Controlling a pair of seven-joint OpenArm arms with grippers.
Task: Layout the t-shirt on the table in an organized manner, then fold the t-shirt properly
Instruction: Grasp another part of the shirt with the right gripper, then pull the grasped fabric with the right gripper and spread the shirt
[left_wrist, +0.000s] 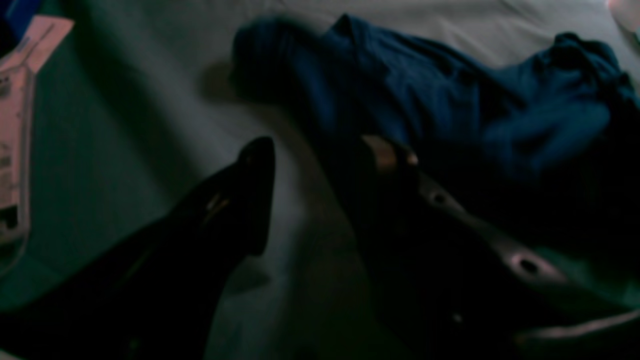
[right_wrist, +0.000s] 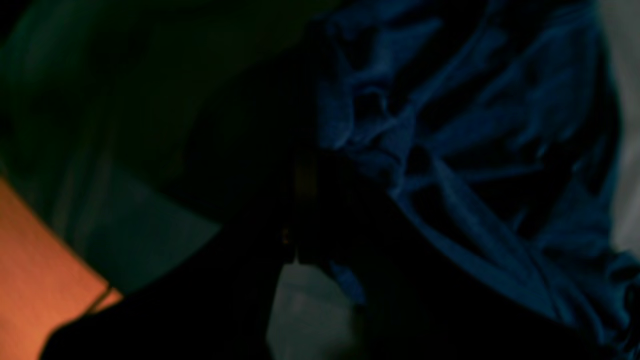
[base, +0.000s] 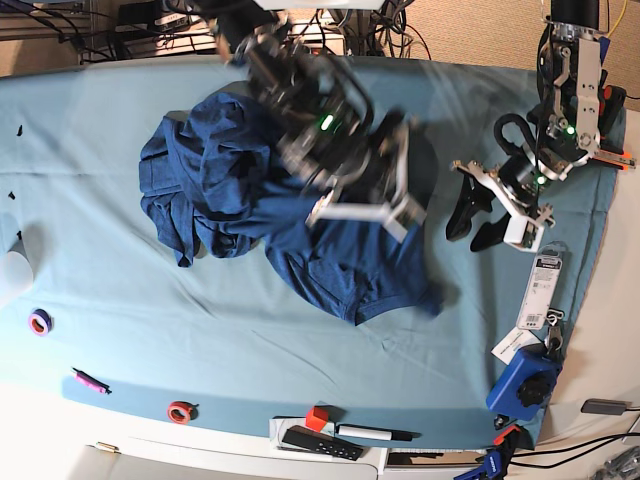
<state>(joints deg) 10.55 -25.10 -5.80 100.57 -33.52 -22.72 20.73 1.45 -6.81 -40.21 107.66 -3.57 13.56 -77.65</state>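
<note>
The dark navy t-shirt (base: 250, 190) lies crumpled on the teal-covered table (base: 100, 120), one part spreading toward the front (base: 350, 280). My right gripper (base: 405, 175) hangs over the shirt's right side, blurred in the base view. In the right wrist view its dark fingers (right_wrist: 305, 180) stand pressed together, and the t-shirt's folds (right_wrist: 450, 150) bunch against their tips. My left gripper (base: 475, 222) is open to the right of the shirt, clear of it. In the left wrist view it (left_wrist: 322, 160) is partly open over the cloth, the t-shirt (left_wrist: 425, 95) just beyond.
Paper tags (base: 540, 285) and a blue device (base: 525, 380) lie at the table's right end. Along the front edge are a purple ring (base: 40, 321), a pink pen (base: 88, 380), a red ring (base: 180, 411), a red cube (base: 317, 417) and a black remote (base: 320, 442).
</note>
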